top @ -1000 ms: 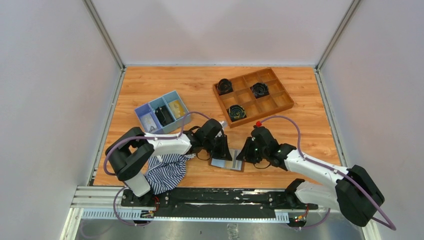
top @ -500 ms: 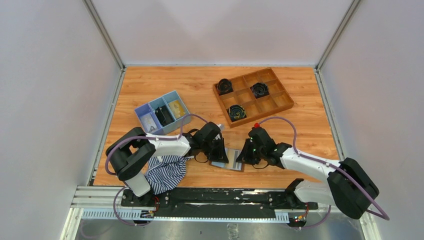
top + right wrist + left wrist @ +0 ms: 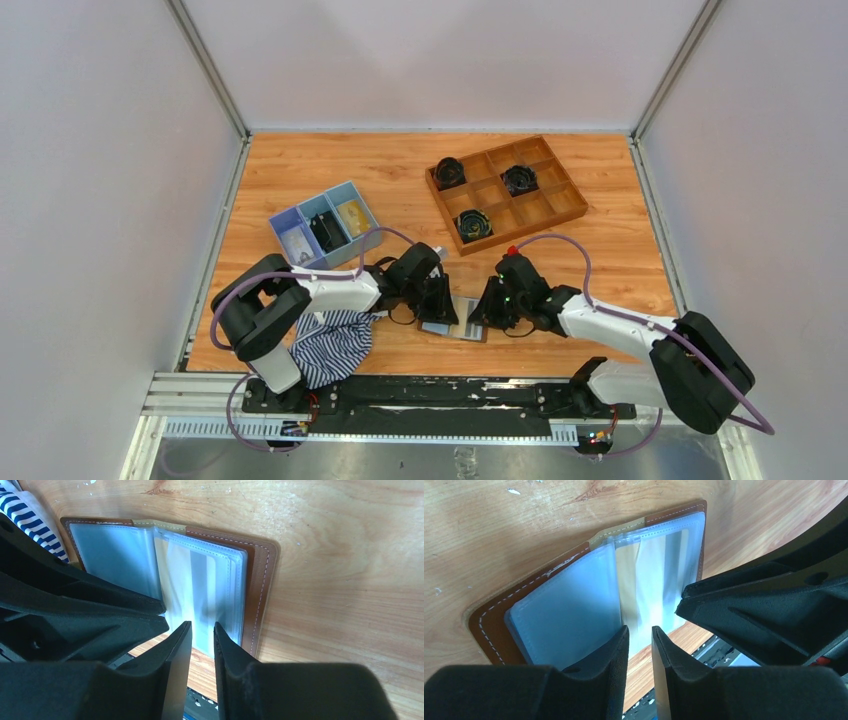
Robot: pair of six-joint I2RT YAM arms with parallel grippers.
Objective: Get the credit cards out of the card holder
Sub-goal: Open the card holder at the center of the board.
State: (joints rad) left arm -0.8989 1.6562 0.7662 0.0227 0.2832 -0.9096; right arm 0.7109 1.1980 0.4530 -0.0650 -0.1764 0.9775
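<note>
From above, the card holder (image 3: 462,325) lies open and flat on the table (image 3: 600,260). The left gripper (image 3: 445,312) is at its left edge and the right gripper (image 3: 482,312) at its right edge, both about equally near. A striped cloth (image 3: 332,345) sits left of the holder, and a wooden grid tray (image 3: 505,190) lies beyond it.

In the left wrist view, the holder's spine runs away from the camera. The pale sleeves (image 3: 569,600) lie just past the fingers (image 3: 616,650). These are parted by a narrow gap with nothing seen between them. The right gripper's black body covers the holder's right corner.

In the right wrist view, the sleeves fan up slightly from the brown cover (image 3: 260,580). This gripper is also slightly open and grips nothing, with its tips over the sleeves' near edge. Any card would likely have to slide out along the spine, toward the arms.
</note>
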